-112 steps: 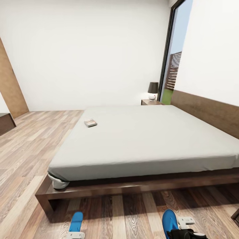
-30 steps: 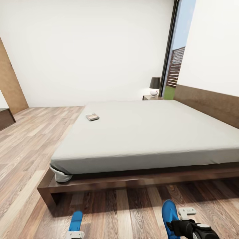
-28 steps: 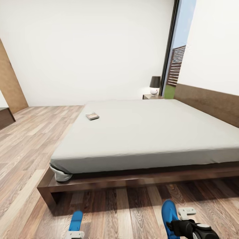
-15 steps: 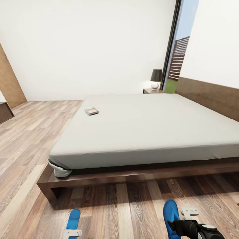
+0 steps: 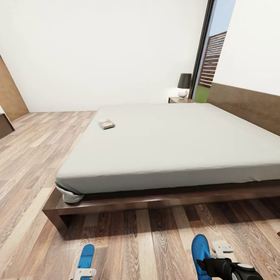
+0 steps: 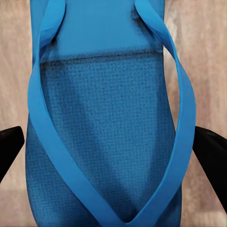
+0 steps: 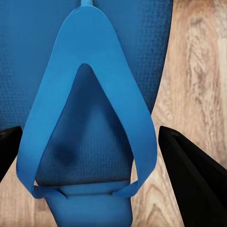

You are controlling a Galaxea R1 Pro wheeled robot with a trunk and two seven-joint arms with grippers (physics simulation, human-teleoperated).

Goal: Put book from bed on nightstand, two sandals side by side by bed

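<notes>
Spanning most of the head view, the bed [image 5: 175,144] sits low on the wood floor [image 5: 35,155], its side rail facing the robot. Far behind it a nightstand [image 5: 179,100] carries a lamp [image 5: 183,84] beside the window [image 5: 212,54]. The book [image 5: 106,124] lies near the mattress's left edge, a likely reach from that side. At the view's bottom, each arm appears to carry a sandal, left sandal [image 6: 109,123] and right sandal [image 7: 85,94], well apart. The left claw [image 6: 111,151] and right claw [image 7: 90,151] have dark fingers spread either side; whether they pinch cannot be told.
</notes>
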